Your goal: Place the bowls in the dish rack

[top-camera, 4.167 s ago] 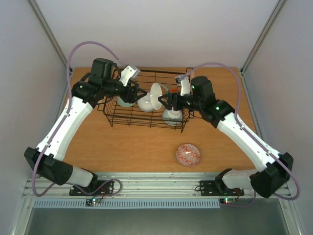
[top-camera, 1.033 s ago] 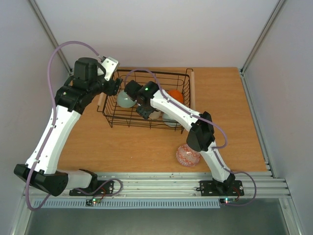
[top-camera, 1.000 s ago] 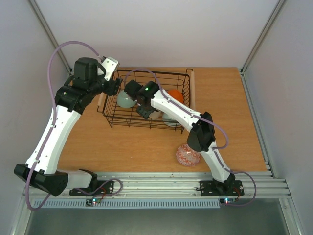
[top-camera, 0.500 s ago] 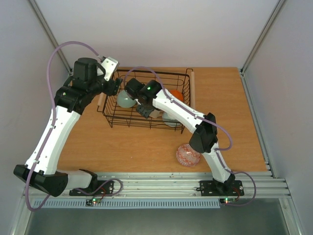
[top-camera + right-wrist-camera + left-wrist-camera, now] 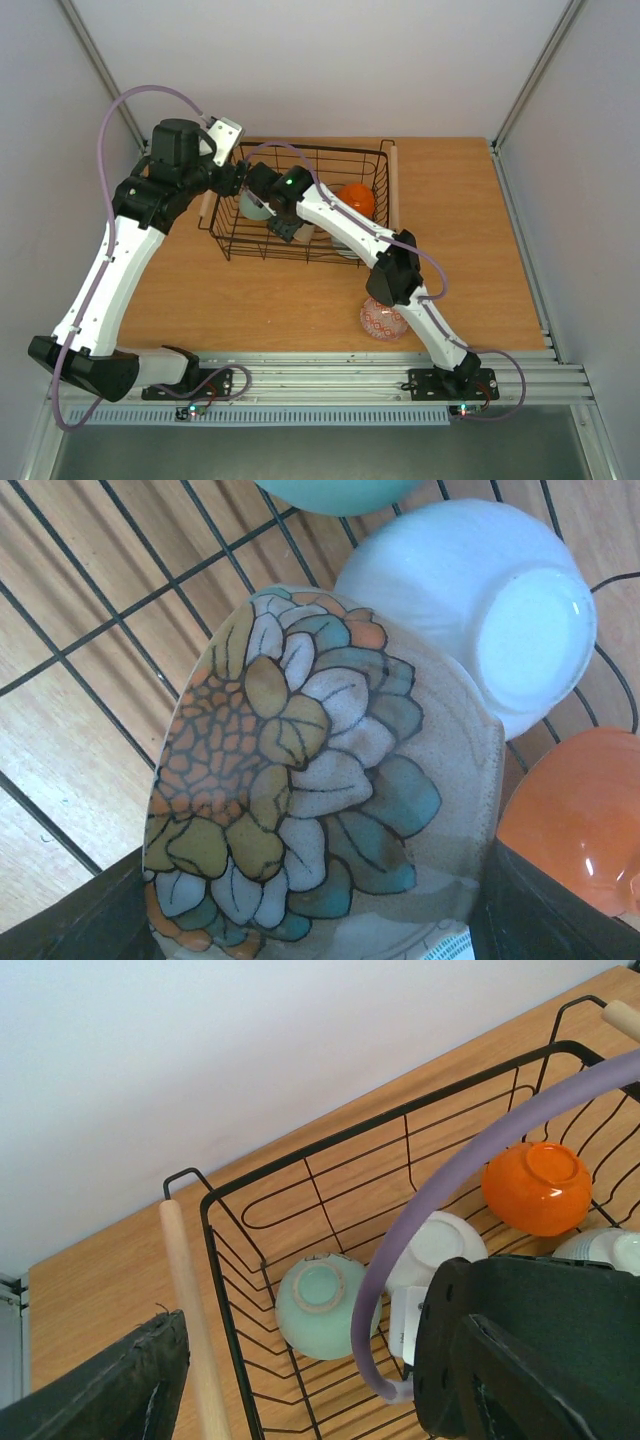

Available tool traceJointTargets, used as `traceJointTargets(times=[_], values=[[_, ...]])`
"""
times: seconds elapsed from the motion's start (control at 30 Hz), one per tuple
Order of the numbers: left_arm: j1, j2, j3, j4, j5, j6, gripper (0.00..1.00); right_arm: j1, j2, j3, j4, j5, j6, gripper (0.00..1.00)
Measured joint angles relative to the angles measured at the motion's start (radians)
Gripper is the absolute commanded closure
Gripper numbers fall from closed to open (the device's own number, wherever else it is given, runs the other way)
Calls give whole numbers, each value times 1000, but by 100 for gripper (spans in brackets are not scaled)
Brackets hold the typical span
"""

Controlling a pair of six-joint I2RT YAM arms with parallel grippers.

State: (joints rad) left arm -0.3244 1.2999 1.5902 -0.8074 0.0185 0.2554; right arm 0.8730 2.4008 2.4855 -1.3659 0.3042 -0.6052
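Currently the right hand (image 5: 325,912) is clenched on the flowered bowl (image 5: 300,770), a finger at each side of the rim. The bowl is tipped on edge, low inside the dish rack (image 5: 250,247).

- Just beside it sits the white bowl (image 5: 500,610), upside down; whether they touch, cannot tell.
- Orange bowl (image 5: 580,820) and green bowl (image 5: 320,1305) are also inverted in the rack.
- Left hand (image 5: 228,178) is released and holds nothing, hovering by the rack's left end near the wooden handle (image 5: 185,1290).

Step in hand, by my reading: seating the flowered bowl. Best to lower it onto bare wire, clear of the white bowl, and let go only once it rests. Glazed ceramic may slide or knock.

One patterned bowl (image 5: 378,325) lies on the tabletop (image 5: 470,240), partly under the right elbow.

Tabletop is warm brown wood. Pale walls close it in, with a metal rail (image 5: 320,372) along the near edge.
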Motion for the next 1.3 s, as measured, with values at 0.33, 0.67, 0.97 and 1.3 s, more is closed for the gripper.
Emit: traceJointTargets(times=[0.33,0.67,0.97,1.3], values=[[0,0,0,0,3,0,28,-42,19,27,-13,82,26,99],[0,0,-2,0,4,0,28,-55,60,39,-2,149,27,99],[0,0,-3,0,11,0,28,-54,90,47,-29,126,27,99],[0,-2,-3,0,-27,8,28,-36,112,66,-35,153,42,90]])
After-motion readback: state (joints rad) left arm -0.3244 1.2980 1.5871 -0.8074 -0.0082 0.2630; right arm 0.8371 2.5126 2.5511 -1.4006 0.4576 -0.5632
